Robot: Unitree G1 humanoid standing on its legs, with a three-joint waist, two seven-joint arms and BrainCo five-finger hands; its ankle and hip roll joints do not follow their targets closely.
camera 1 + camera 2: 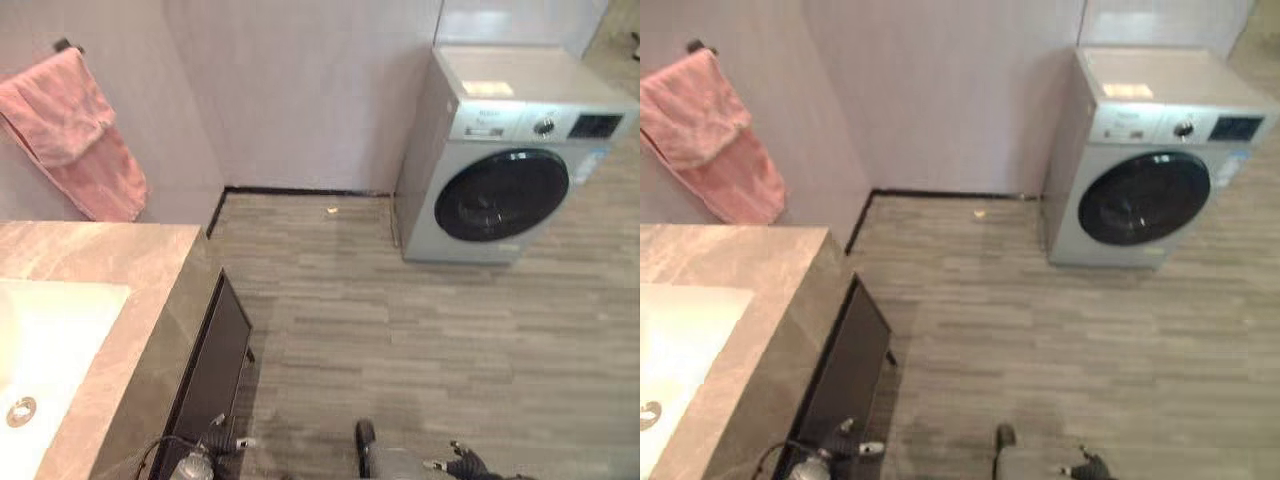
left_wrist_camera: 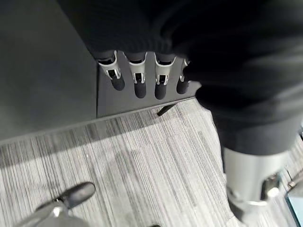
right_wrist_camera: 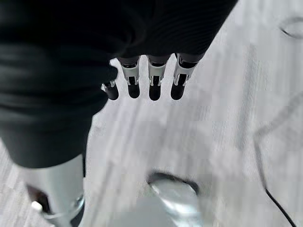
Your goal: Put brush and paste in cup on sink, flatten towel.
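- Left eye view: a pink towel [image 1: 72,135] hangs bunched and uneven from a dark wall hook [image 1: 66,45] at the upper left. Below it runs a marbled counter [image 1: 120,262] holding a white sink [image 1: 45,350] with a round metal drain [image 1: 21,411]. A dark cabinet front [image 1: 212,365] stands under the counter's edge. A silver washing machine [image 1: 505,160] with a dark round door [image 1: 501,194] stands against the far wall on the wood-look floor [image 1: 420,330]. The left hand [image 1: 205,455] shows at the bottom edge beside the cabinet; the right hand [image 1: 462,464] shows at the bottom right, over the floor.
- Right eye view: same layout. The towel sits above the counter's far end, apart from the sink. A small pale scrap [image 1: 980,212] lies on the floor by the black skirting [image 1: 950,194].
- Left wrist view: the left hand's fingers [image 2: 138,78] hang straight and relaxed in a row, holding nothing, with the dark cabinet panel behind them and the striped floor beyond.
- Right wrist view: the right hand's fingers [image 3: 154,81] likewise hang straight and loose, empty, above the pale floor.
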